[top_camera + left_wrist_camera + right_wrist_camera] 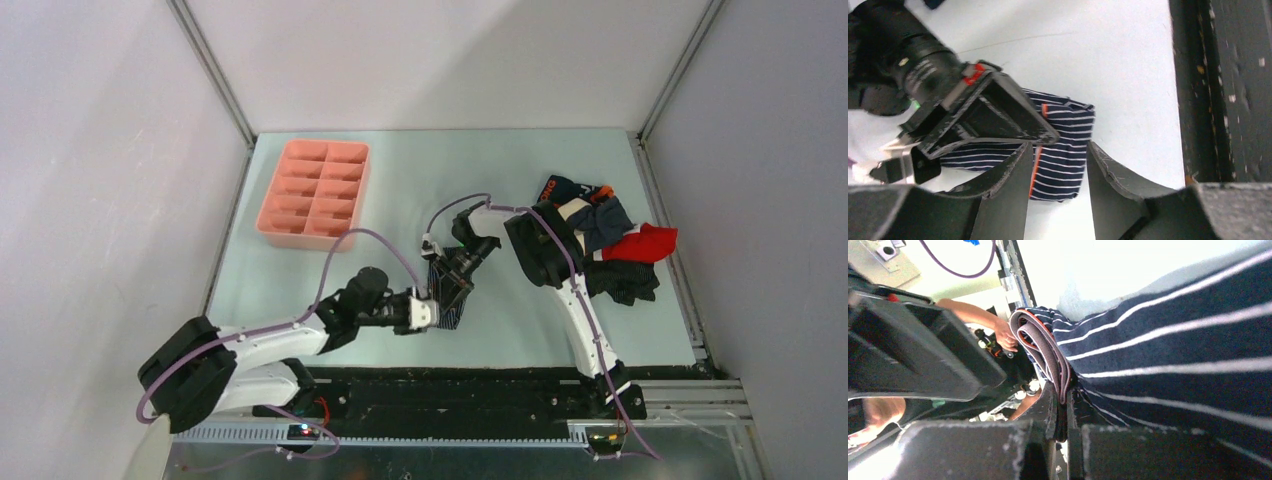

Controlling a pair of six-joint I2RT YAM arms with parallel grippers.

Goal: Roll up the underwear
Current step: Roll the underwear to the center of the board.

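Tabletop (420,170): I am reading it as a pale green sheet, with a black strip (450,385) bordering its near edge.

1. I am logging a pink compartmented tray (300,238) sitting at the far left.
2. I am seeing a striped brief (1068,130), dark with thin white lines and an orange seam, lying partly folded near the middle.
3. I am noting a heap of underwear (605,222) lying by the right edge, well apart from the tray: a red piece (640,243), a black piece (625,283) nearest me, and a black-orange piece (560,190) farthest.
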